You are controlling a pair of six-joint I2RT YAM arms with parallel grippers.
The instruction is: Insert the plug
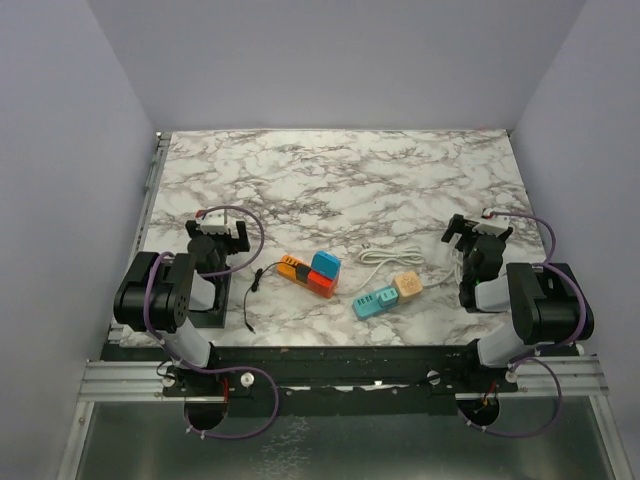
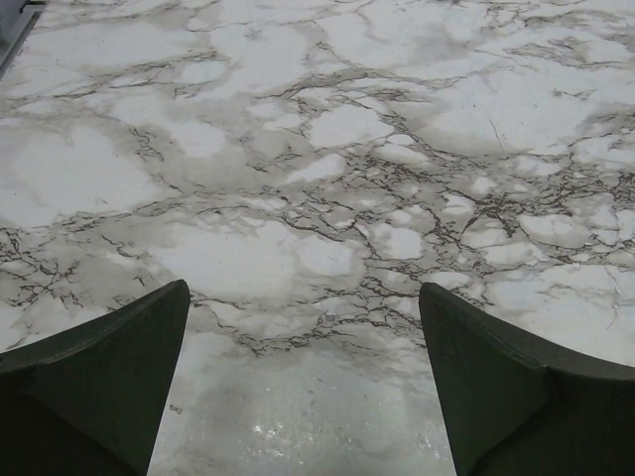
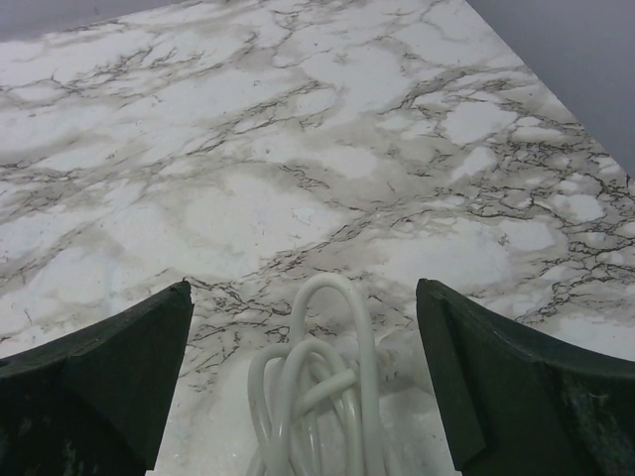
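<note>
In the top view an orange, red and blue block cluster (image 1: 312,272) with a black cable (image 1: 252,292) lies at the table's middle front. To its right lie a teal block (image 1: 375,301) and a tan block (image 1: 406,285), with a white cable (image 1: 392,258) running toward the right arm. My left gripper (image 1: 222,229) is open and empty over bare marble (image 2: 298,248), left of the blocks. My right gripper (image 1: 478,231) is open; a bundled white cable (image 3: 322,397) lies on the table between its fingers (image 3: 496,387), untouched.
The marble table (image 1: 340,180) stretches back to grey walls. A metal rail (image 1: 150,180) runs along the left edge. The arm bases stand at the near edge on a black frame (image 1: 340,365).
</note>
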